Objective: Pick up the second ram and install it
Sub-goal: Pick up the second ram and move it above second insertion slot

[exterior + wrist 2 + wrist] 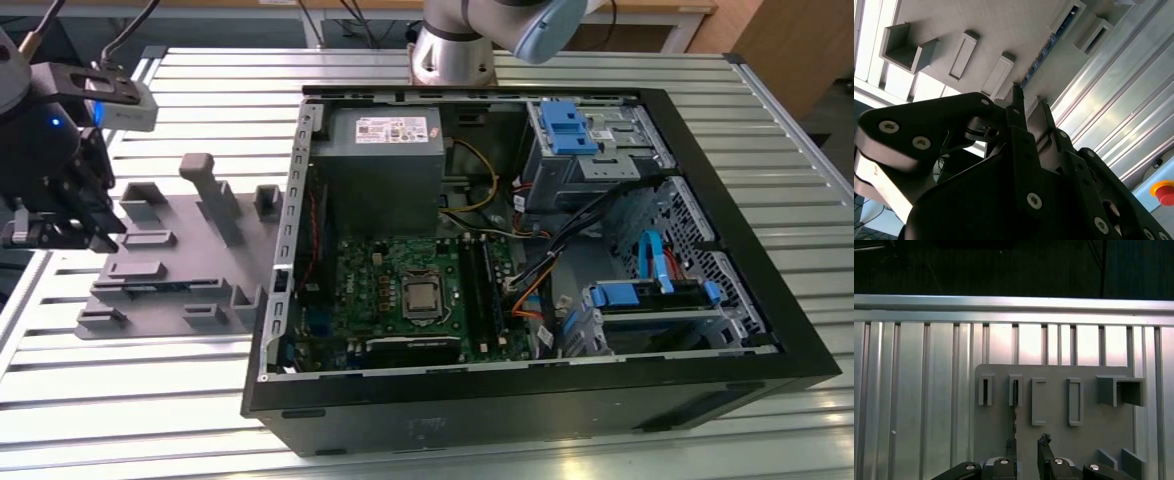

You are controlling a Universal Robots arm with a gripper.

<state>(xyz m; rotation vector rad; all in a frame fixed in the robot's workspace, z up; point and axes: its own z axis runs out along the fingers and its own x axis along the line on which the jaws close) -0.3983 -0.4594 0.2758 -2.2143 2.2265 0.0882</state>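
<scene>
Firstly, in the first wrist view the hand [1027,445] hangs over the grey fixture block [1084,435]. Its two dark fingers [1044,444] are parted with a clear gap between them, so it is released and grips nothing. The second ram [1015,407] stands on edge in the block and is seen as a thin dark line. It runs from a narrow slot straight ahead of the hand back towards the fingertips and ends close beside one finger. Whether it touches that finger cannot be told. More raised pockets of the block sit ahead of the hand on either side of the ram. The ribbed metal bench [914,390] stretches on past the block.

Next, in the second wrist view the hand [1029,100] is seen from behind its black linkage, with the fingertips apart. The second ram [1041,55] shows as a slim edge with blue flecks, leading away from the fingertips across the fixture block [1004,25]. The bench [1114,100] lies beyond the block.

Lastly, in the exterior view the hand [74,215] hovers at the edge of the fixture block [174,250], which lies flat on the bench [147,400]. Past the block from the hand stands an open black computer case [534,405], just beside the block, with a green motherboard [387,280] inside it.
</scene>
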